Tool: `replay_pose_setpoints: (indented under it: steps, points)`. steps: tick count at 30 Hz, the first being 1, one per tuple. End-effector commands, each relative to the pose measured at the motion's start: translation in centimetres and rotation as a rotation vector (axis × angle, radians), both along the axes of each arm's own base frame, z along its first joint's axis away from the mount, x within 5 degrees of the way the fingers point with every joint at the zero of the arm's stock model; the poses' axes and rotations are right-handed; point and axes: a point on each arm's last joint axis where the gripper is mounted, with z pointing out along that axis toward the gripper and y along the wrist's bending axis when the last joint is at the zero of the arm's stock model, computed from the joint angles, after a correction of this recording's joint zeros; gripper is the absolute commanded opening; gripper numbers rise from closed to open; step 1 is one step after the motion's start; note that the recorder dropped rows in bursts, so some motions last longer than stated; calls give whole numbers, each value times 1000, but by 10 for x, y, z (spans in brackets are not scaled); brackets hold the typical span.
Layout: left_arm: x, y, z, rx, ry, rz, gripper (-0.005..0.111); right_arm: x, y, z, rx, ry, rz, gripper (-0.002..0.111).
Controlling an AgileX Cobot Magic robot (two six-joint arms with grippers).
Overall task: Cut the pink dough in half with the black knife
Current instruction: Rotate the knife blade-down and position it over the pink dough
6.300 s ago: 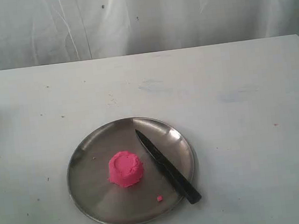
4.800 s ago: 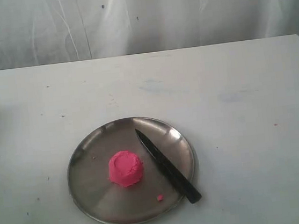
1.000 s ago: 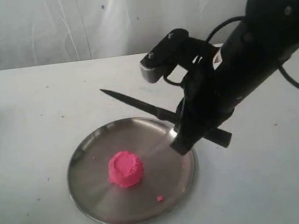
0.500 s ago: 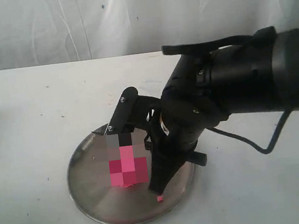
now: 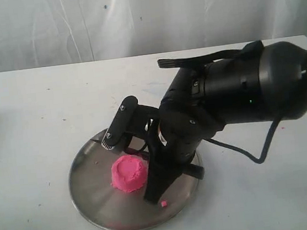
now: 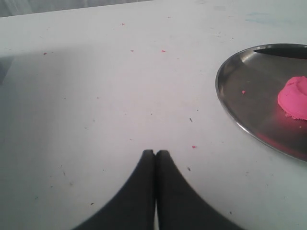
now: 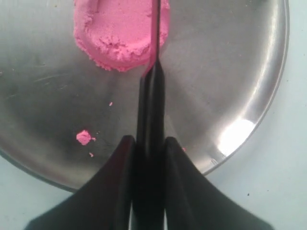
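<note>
The pink dough (image 5: 128, 173) is one round mound on the steel plate (image 5: 91, 200). It also shows in the right wrist view (image 7: 120, 33) and at the edge of the left wrist view (image 6: 293, 98). My right gripper (image 7: 147, 141) is shut on the handle of the black knife (image 7: 149, 115). The thin blade runs over the dough, off its middle; whether it has entered the dough I cannot tell. In the exterior view the right gripper (image 5: 153, 188) stands just right of the mound and hides part of the blade. My left gripper (image 6: 155, 152) is shut and empty over bare table, away from the plate (image 6: 240, 96).
A tiny pink crumb (image 5: 163, 204) lies on the plate near its front rim, also seen in the right wrist view (image 7: 83, 137). The bulky right arm (image 5: 250, 90) spans the table's right side. A white curtain hangs behind the white table (image 5: 30, 107).
The right arm has brought the knife down to the dough. The blade now lies across the mound. The dough has kept its place.
</note>
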Motion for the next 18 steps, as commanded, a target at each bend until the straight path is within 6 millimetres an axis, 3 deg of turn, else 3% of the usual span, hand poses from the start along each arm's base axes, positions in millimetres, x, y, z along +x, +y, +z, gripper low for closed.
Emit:
replay_pose_setpoints:
  steps: [1,8,18]
  points:
    - [0,0,-1,-9,2,5,0,-1,2,1,20,-5,-2,0]
    - [0,0,-1,-9,2,5,0,1,5,2,70,-27,1,0]
    - [0,0,-1,-9,2,5,0,-6,0,-13,68,-13,11,0]
